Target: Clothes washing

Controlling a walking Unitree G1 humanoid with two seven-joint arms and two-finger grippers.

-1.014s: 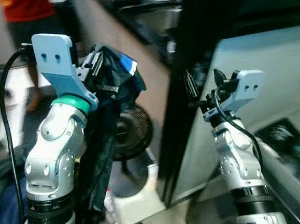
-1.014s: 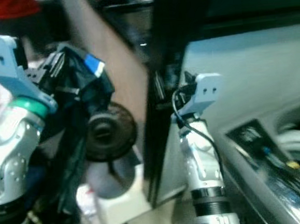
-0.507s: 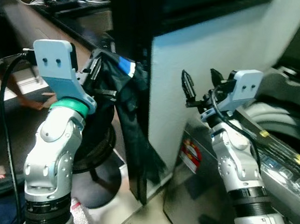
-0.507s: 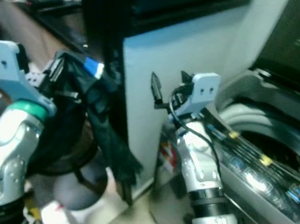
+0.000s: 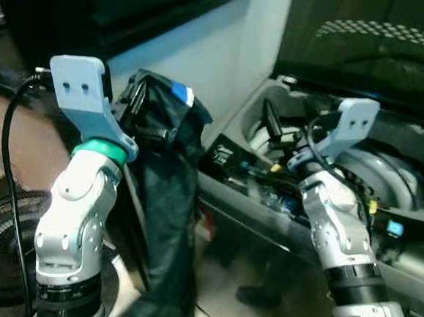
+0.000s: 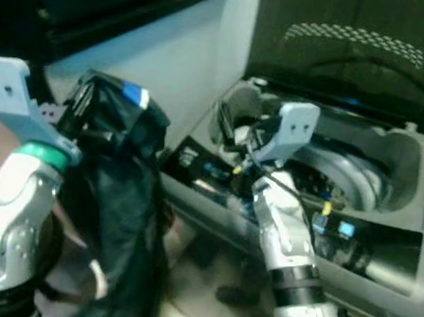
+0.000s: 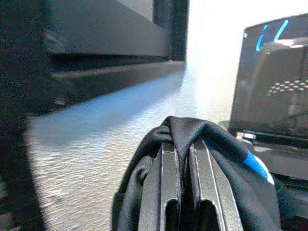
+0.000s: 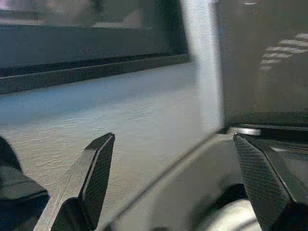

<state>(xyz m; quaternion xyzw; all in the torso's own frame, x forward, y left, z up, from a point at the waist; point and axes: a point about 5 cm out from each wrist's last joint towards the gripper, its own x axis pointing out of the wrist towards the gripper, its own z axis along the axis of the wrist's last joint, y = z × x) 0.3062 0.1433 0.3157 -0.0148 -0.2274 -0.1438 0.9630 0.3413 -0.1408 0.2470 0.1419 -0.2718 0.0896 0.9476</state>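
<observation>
**Washer now in view, garment held ready**

The view has swung from a dark cabinet to the open washing machine at right, so loading looks close. The left gripper clamps a dark garment hanging at centre-left. The right gripper is spread, empty. No legible writing.

Pale textured wall behind, dark ledge running along its top, black floor fan low on the left, glossy tiled floor with dim reflections, cool bluish indoor light
</observation>
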